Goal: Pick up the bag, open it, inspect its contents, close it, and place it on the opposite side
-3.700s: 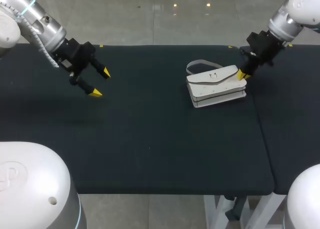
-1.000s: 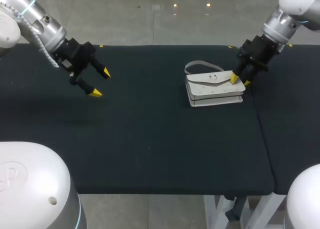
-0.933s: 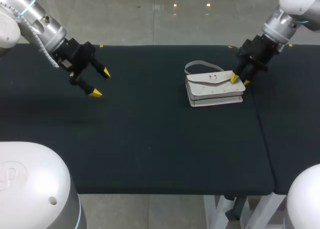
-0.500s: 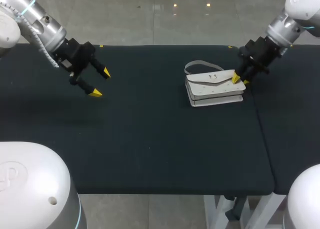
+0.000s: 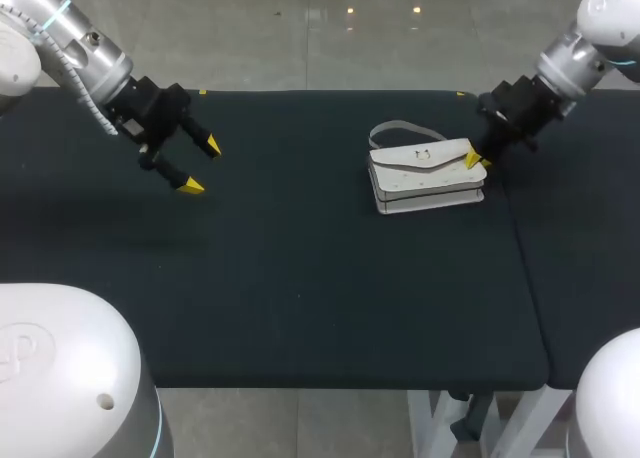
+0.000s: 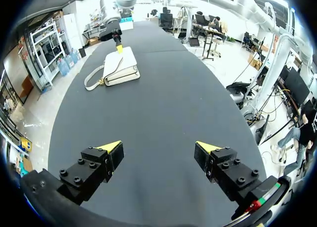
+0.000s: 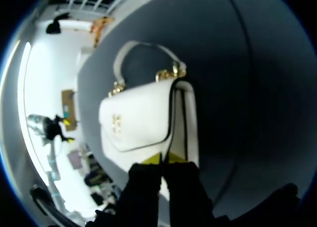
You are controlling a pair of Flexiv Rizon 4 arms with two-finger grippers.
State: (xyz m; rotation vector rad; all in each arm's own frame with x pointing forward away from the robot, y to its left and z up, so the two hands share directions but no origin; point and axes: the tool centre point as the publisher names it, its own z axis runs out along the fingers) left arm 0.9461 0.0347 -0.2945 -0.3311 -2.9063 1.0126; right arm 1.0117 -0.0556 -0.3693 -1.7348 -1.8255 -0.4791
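Since the earliest frame the bag (image 5: 427,176) has slid a little toward the left of the frame and turned square to the far edge of the surface (image 5: 330,278). The right gripper (image 5: 474,160) dipped in over the bag's right end and has since closed on it. The left arm has not shifted.

The bag is white, with a flap, a gold clasp (image 5: 424,155) and a looped strap (image 5: 400,131), and lies flat in the upper right-middle of the head view. The strap lies on the far side, near the surface's far edge. The bag's right end is near the seam (image 5: 518,248) where the dark surface meets a second dark top (image 5: 590,228) at the right of the frame. A wide stretch of surface runs from the bag toward the left and toward the lower edge of the frame.

The clasp is a small metal emblem, too small to read.

The right gripper's jaws are pressed almost together at the bag's right end. In the right wrist view the yellow tips pinch the side edge of the bag's body, just below the flap. The left gripper (image 5: 202,166) hangs over the surface in the upper left of the frame, well apart from the bag, its jaws spread wide.
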